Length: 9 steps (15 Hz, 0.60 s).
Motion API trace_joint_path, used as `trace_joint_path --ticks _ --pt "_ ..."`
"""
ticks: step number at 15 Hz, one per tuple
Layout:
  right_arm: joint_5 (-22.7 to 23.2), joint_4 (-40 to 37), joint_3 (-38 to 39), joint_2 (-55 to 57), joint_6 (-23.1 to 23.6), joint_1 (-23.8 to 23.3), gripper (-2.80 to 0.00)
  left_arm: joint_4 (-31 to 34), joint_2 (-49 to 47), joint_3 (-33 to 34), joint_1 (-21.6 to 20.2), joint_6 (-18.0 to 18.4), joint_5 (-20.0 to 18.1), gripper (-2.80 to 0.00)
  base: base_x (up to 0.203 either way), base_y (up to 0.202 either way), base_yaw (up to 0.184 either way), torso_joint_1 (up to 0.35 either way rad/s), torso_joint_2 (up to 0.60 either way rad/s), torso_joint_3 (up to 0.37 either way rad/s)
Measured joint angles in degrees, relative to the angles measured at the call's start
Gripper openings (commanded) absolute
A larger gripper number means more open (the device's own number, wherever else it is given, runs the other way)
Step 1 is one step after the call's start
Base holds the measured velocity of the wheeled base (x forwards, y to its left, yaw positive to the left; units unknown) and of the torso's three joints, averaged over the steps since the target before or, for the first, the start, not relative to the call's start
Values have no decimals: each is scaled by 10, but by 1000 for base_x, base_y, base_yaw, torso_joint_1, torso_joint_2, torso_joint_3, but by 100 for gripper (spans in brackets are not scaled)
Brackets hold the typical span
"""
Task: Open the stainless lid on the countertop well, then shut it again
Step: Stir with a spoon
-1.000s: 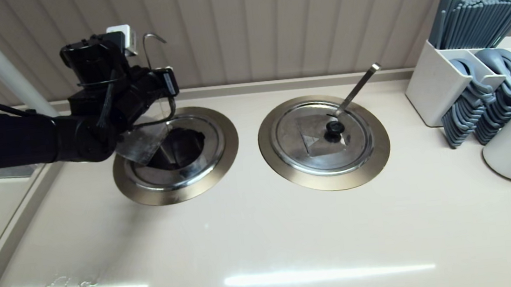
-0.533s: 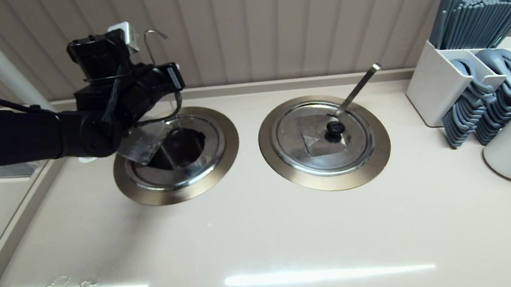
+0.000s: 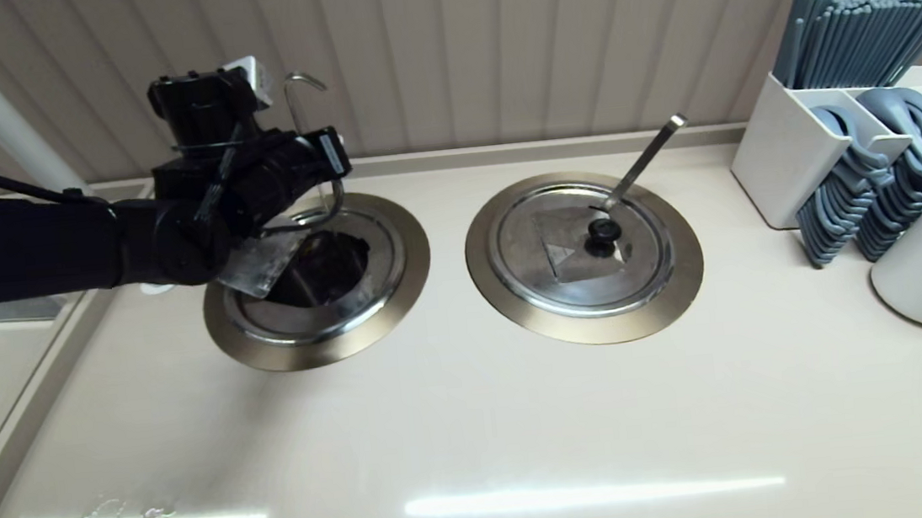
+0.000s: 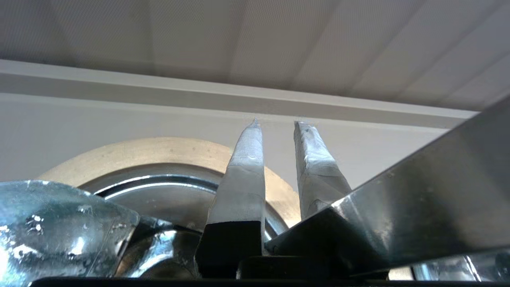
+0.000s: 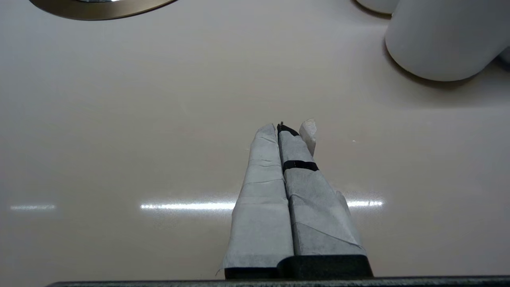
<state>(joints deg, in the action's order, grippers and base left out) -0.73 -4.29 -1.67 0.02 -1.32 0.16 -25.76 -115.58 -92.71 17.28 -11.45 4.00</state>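
Left gripper (image 3: 278, 251) sits over the far-left rim of the countertop well (image 3: 397, 299), the left of 2 ringed recesses. The stainless lid (image 3: 323, 319) lies in the well with its wedge flap (image 3: 259, 266) raised and tilted toward the arm; a dark opening shows beneath it. The lid's knob is hidden behind the arm in the head view. The thin hook-ended ladle handle (image 3: 296, 106) stands up behind the wrist.

Left wrist view: the 2 taped fingers (image 4: 243, 171) stand a narrow gap apart at the tips, and the ladle's steel handle (image 4: 398, 215) crosses just before their bases. Whether they pinch the handle is not visible; the contact point is cut off at the frame's edge.

Right gripper (image 5: 285, 131) is out of the head view; its own camera shows it above bare countertop (image 5: 119, 119), fingers pressed together and holding nothing, near a white cup (image 5: 446, 40).

The twin lid (image 3: 582, 247) lies flat in its well.
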Motion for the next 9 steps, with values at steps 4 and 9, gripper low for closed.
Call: trace_joint_path --ticks 4,9 --pt "0 0 0 0 0 0 -280 25 9 6 -11 22 -9 -280 0 0 0 0 0 0" --pt "0 0 0 0 0 0 -280 15 -9 6 -24 98 21 -280 0 0 0 0 0 0"
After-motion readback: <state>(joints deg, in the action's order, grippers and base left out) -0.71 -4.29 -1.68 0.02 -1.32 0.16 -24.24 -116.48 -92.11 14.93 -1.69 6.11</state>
